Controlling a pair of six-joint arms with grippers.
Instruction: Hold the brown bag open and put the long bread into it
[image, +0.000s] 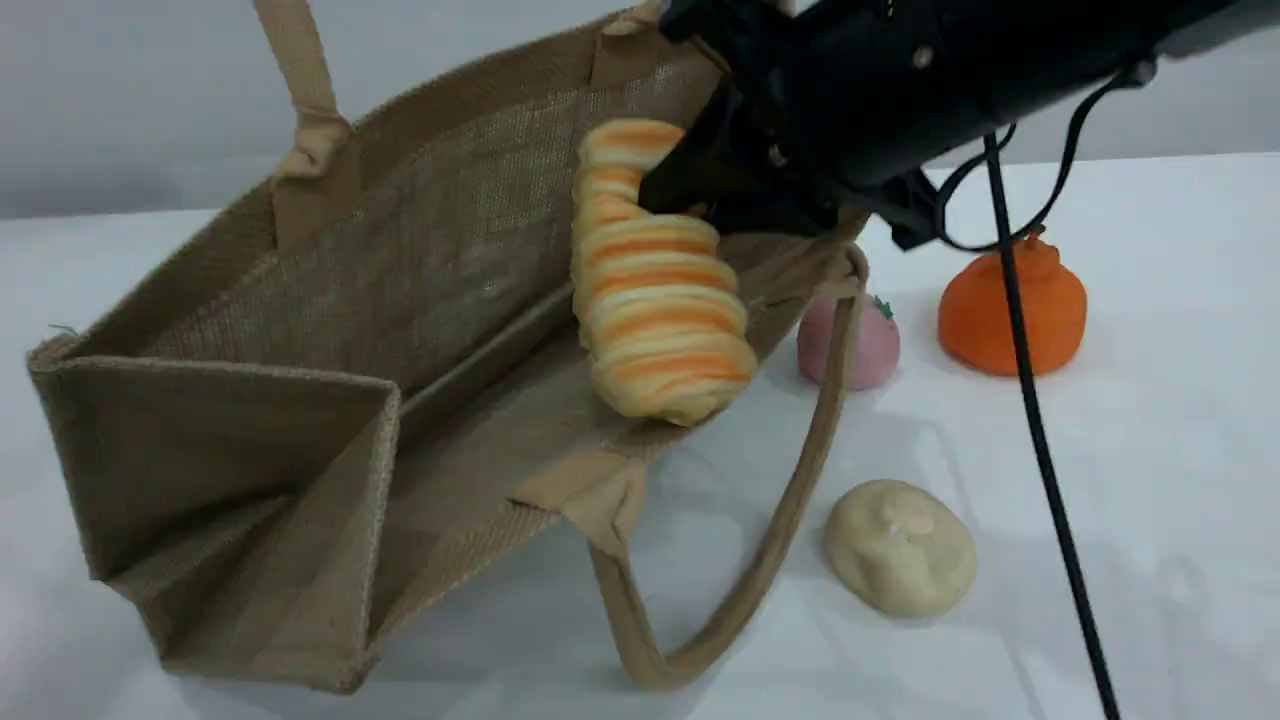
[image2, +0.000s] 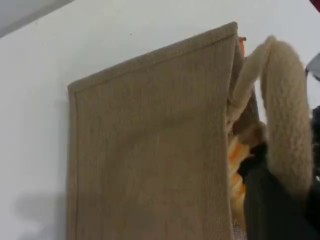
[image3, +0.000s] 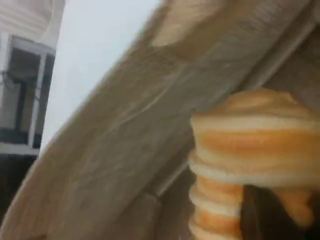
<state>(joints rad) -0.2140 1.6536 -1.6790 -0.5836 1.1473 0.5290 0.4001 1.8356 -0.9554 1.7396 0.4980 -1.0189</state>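
The long bread (image: 655, 300) hangs tilted inside the mouth of the brown bag (image: 300, 400), its lower end resting at the bag's near rim and its upper end pinched by the right gripper (image: 690, 190). That gripper's jaws are pressed tight on the loaf's top segment; in the right wrist view the bread (image3: 255, 145) fills the lower right, with a dark fingertip (image3: 265, 215) against its underside and the bag's woven wall behind it.

The bag lies on its side on the white table (image: 1150, 450), mouth open toward the camera. Its far handle (image: 300, 90) is drawn upward out of the scene view. In the left wrist view the left gripper (image2: 275, 200) is clamped on that pale rope handle (image2: 287, 115), holding the bag's upper wall raised. The near handle (image: 780, 520) loops slack on the table.

Beside the bag lie a cream bun (image: 900, 545), a pink round item (image: 850, 345) and an orange round item (image: 1010, 310), all apart from the bag's body.
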